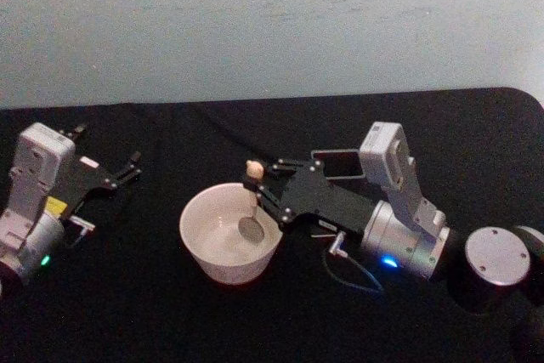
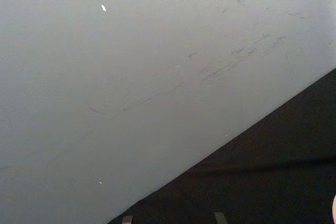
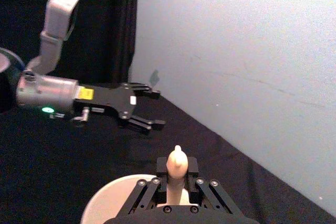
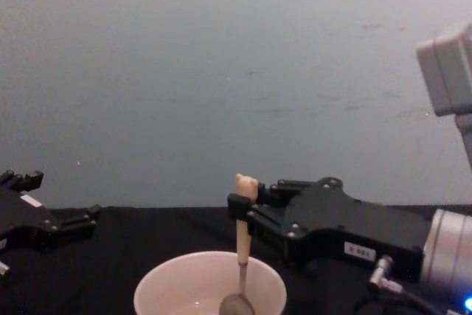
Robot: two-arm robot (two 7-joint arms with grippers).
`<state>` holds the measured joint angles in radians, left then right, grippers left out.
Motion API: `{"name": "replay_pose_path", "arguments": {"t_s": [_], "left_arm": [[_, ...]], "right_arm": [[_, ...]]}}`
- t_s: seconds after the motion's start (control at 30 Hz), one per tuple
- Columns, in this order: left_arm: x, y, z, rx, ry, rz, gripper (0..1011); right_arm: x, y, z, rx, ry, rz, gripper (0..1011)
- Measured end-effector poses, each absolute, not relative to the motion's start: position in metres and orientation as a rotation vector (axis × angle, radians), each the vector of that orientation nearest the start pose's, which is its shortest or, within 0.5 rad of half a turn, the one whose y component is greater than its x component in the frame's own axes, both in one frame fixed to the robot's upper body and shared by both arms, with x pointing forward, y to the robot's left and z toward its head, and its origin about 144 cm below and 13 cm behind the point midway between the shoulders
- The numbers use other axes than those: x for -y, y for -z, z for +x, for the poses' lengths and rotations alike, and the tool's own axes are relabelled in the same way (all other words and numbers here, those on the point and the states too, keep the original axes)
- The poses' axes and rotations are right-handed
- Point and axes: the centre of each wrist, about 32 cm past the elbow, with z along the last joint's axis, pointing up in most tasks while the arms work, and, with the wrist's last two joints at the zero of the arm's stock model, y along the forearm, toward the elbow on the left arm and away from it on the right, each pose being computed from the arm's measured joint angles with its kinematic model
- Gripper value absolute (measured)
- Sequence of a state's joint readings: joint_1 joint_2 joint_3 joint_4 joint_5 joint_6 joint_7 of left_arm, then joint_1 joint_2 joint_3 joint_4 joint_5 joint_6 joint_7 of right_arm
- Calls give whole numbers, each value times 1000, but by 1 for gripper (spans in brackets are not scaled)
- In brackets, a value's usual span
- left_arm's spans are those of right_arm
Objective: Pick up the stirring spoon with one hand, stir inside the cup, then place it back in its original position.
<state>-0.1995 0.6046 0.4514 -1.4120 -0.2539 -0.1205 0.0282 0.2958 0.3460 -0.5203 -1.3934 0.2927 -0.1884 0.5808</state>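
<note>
The cream-white cup (image 1: 219,266) stands mid-table. My right gripper (image 1: 260,186) is shut on the beige handle of the stirring spoon (image 1: 254,203), held upright over the cup. The bear head (image 4: 245,182) sticks up above the fingers, and the shiny metal bowl (image 4: 237,305) hangs down inside the cup (image 4: 158,299), near its bottom. In the right wrist view the bear head (image 3: 177,162) rises between the pads above the cup's rim (image 3: 104,202). The dark grey square holder (image 1: 340,164) stands just behind the right gripper. My left gripper (image 1: 127,167) rests open at the left, apart from the cup.
A black cloth (image 1: 127,312) covers the table, with a pale wall (image 1: 272,23) right behind it. A thin cable (image 1: 353,274) loops in the air from the right wrist. The left gripper (image 3: 149,109) hovers beyond the cup in the right wrist view.
</note>
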Motion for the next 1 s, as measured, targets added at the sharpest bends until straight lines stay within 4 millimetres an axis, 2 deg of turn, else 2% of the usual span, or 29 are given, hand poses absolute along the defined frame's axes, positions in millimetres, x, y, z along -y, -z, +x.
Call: {"name": "replay_pose_path", "arguments": {"t_s": [0.2,0.43,0.8,1.0], "left_arm": [[-310,-1140,489,285,-1248,305,1001],[-310,-1140,489,285,-1248,304,1001],[-310,-1140,489,285,-1248,304,1001],[-310,-1140,489,285,-1248,304,1001]], "right_arm": [[197,-1153,502,176,517,-33,211],[186,-1153,497,170,479,-22,211],[163,-1154,514,181,510,-5,211],[161,-1155,524,185,553,-3,211]]}}
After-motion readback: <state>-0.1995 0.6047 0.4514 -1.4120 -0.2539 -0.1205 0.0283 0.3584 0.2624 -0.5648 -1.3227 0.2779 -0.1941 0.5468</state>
